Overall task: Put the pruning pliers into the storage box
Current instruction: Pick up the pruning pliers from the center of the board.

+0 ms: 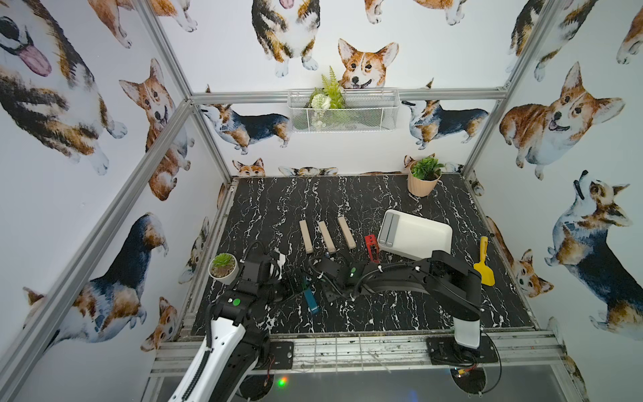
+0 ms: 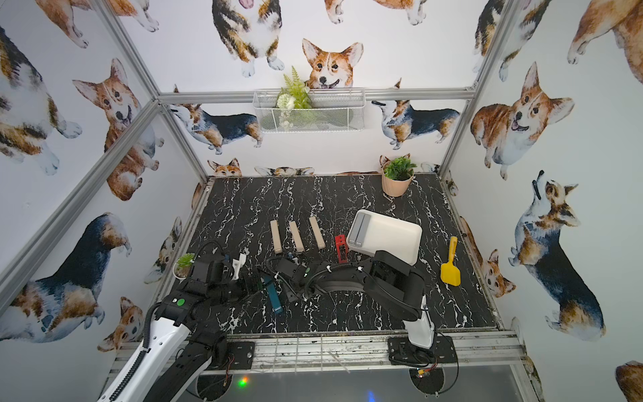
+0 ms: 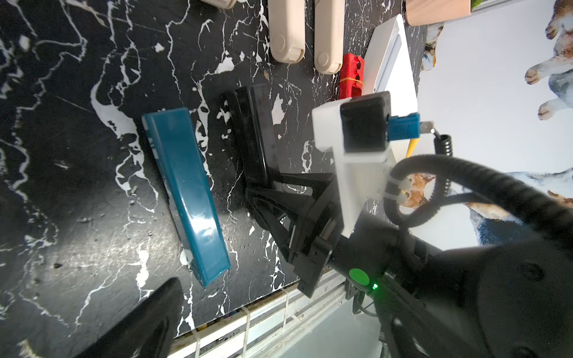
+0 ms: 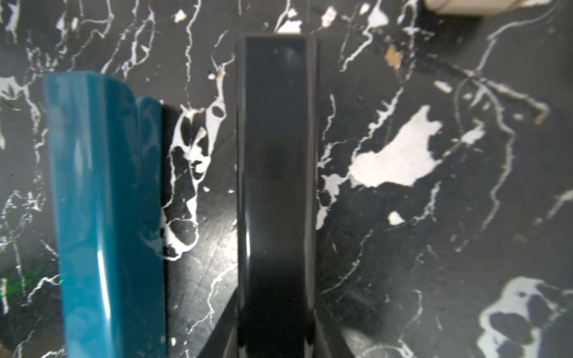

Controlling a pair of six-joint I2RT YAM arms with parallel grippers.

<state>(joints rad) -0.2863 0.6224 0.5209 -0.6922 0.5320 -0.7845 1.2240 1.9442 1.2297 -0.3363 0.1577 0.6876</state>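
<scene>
My left jaws hover beside the teal pliers (image 1: 310, 302) lying on the table (image 1: 382, 313); I cannot tell their gap. My right jaws clamp one end of the black pliers (image 4: 276, 186), its long axis running straight ahead of them. The storage box (image 1: 435, 236) lies rightward, nearer my right arm.

In both top views I cannot make out the glossy black bar-shaped pruning pliers (image 4: 276, 155) beneath my right arm (image 1: 400, 278). The right wrist view shows them, but the frame edge cuts off the gripped end. Of my left pincer (image 1: 300, 281) I catch one blurred dark finger (image 3: 139, 319); its spread is unreadable.
</scene>
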